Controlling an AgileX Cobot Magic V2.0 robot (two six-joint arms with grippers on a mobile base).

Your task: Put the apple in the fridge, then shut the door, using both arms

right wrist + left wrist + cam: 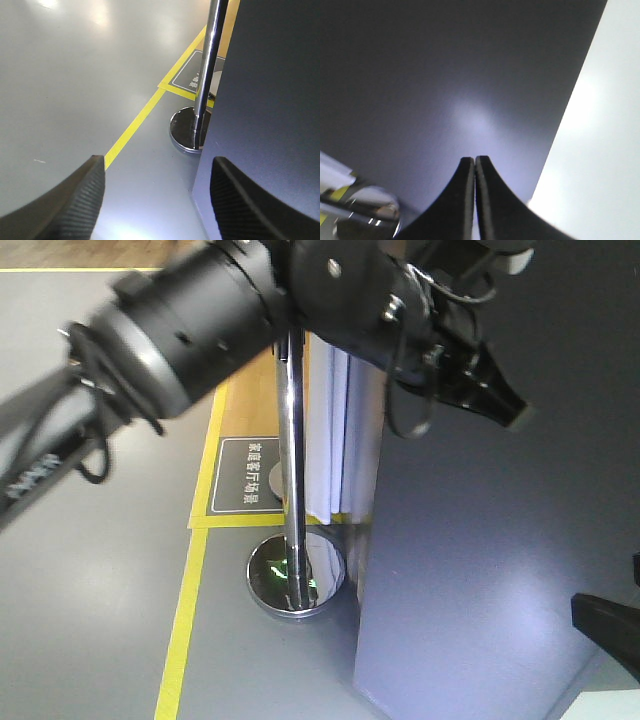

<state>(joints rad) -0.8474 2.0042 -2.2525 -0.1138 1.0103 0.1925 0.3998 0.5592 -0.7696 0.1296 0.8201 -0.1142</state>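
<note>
From the front view my left arm [190,325] crosses the top of the picture, thick and black with a silver-grey band, and its claw [510,410] reaches out to the right, over the dark grey face of the fridge door [480,570]. Below and to the left of that claw stands a chrome post [291,450] on a round shiny base [297,578], just beside the door's left edge, on a grey floor [90,600] marked with a yellow line [185,620] and a dark floor sign [252,475]. A black part [610,625] shows at the right edge, low down; I cannot tell what it is. In my left wrist view my left claw [475,165] is clenched, its two fingers [462,200] pressed together with nothing between them, and the tips point at the dark door [445,85], close ahead; to the right of the claw runs a white surface [600,150], and the post's base [367,210] shows down to its left. In my right wrist view my right claw [157,165] is released, fingers [75,195] spread wide and empty, hanging above the floor [65,85]; the door [270,115] rises ahead on its right side, with the post [210,65] and yellow line [135,122] ahead between the fingers. The apple appears in none of the views.
</note>
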